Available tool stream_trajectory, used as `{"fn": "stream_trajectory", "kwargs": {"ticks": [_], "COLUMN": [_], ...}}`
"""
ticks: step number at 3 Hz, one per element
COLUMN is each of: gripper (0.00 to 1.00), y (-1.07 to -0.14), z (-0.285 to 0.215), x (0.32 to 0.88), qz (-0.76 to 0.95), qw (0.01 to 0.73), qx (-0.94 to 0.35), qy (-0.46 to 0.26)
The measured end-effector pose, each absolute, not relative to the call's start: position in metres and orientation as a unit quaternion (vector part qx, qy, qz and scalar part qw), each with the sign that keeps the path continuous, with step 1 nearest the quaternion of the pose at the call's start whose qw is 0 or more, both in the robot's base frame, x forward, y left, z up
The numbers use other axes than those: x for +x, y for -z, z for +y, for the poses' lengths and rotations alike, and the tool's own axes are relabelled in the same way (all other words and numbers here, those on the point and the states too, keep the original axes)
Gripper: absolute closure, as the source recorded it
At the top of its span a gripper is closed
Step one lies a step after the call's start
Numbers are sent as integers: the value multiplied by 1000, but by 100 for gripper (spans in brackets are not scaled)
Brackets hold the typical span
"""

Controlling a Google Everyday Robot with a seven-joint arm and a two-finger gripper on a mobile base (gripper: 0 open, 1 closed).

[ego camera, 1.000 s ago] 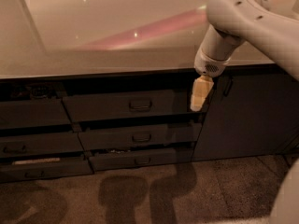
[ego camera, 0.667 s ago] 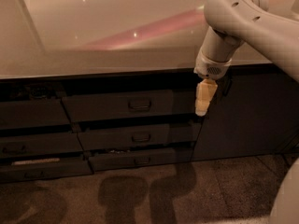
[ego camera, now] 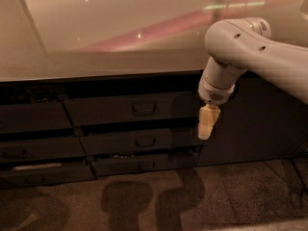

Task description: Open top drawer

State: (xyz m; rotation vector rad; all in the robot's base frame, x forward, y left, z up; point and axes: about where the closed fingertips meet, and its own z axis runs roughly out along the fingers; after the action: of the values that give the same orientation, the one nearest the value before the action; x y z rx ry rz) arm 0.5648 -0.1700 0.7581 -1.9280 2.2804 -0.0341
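Camera view looks down at a dark cabinet run under a pale countertop (ego camera: pixel 96 42) with a pink streak of reflected light across it. White arm (ego camera: pixel 250 52) comes in from the right edge, bends at a fat joint, and drops straight down. Gripper (ego camera: pixel 204 134) is cream-coloured and points at the floor, hanging in front of the cabinet face, at the right end of the centre drawer stack, about on the seam with the cabinet door (ego camera: pixel 255 124). Its tip sits at the height of the middle drawer (ego camera: pixel 110 143). Whether the gripper is open or closed cannot be told from this angle; it holds nothing that can be seen. Top drawer (ego camera: pixel 96 110) is the wide dark grey front just under the counter edge, the tallest of its stack, with a dark gap above it. Its small bar handle (ego camera: pixel 144 109) is central, well left of the gripper and slightly higher than the tip. Gripper is not touching that handle. How far out the drawer is cannot be told. Below the middle drawer is the bottom drawer (ego camera: pixel 120 166), and both have similar small handles. Left stack (ego camera: pixel 29 129) of more dark fronts sits at the picture's left edge, with a pale strip (ego camera: pixel 36 166) along one low front. Brownish floor (ego camera: pixel 240 196) in front carries soft dark shadows (ego camera: pixel 125 201) below the drawers.
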Motion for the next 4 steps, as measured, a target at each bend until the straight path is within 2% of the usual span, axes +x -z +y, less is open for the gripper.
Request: {"fn": "stream_trajectory", "kwargs": {"ticks": [2,3,4], "gripper": [0,0,0], "y": [-756,-754,-753], "z": [-170,-156,-159], "x": [566,562,557], "qz": [753,691,682], "qw": [69,8,-8], "qx": [-654,-722,-731], "qy": [11,31,31]}}
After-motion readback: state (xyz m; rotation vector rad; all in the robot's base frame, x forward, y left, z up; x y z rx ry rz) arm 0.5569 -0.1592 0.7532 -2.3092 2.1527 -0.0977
